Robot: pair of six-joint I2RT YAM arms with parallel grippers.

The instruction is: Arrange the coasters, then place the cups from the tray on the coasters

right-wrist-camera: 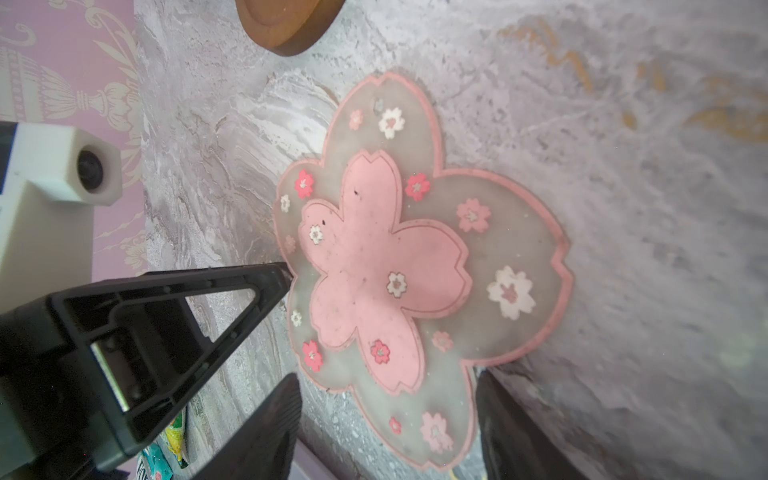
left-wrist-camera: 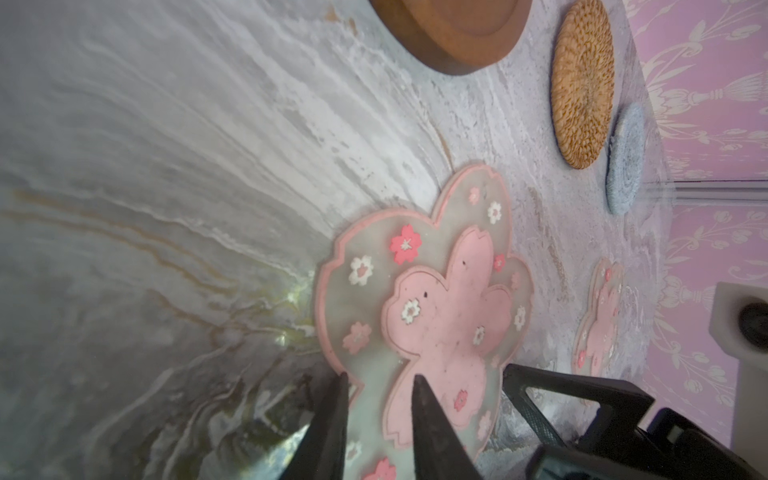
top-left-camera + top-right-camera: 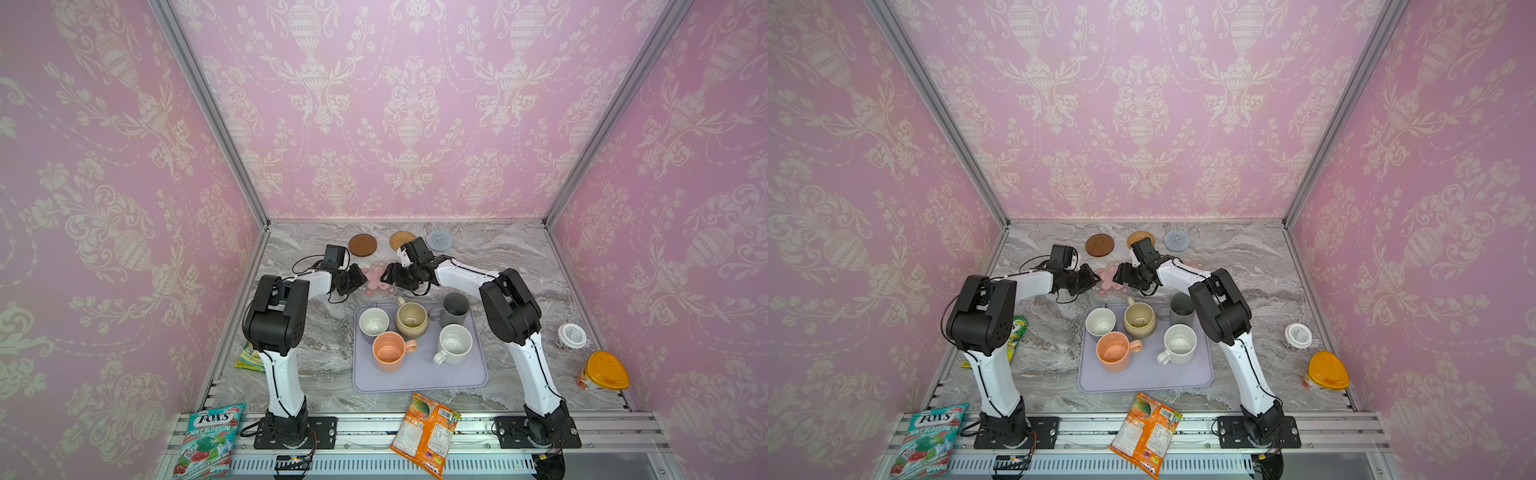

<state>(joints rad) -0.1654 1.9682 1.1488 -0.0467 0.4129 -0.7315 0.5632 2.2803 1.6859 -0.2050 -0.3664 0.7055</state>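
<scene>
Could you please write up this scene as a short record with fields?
left gripper: jaws slightly apart, tips at the edge of the pink-flower coaster
right gripper: open, jaws either side of a petal of that same coaster
back row: wooden coaster, rattan coaster, blue-grey coaster
second pink-flower coaster: lying flat, apart from the others
tray: holds the lavender cup, beige cup, dark grey cup, white cup and peach cup, all upright
cups on coasters: none yet
</scene>
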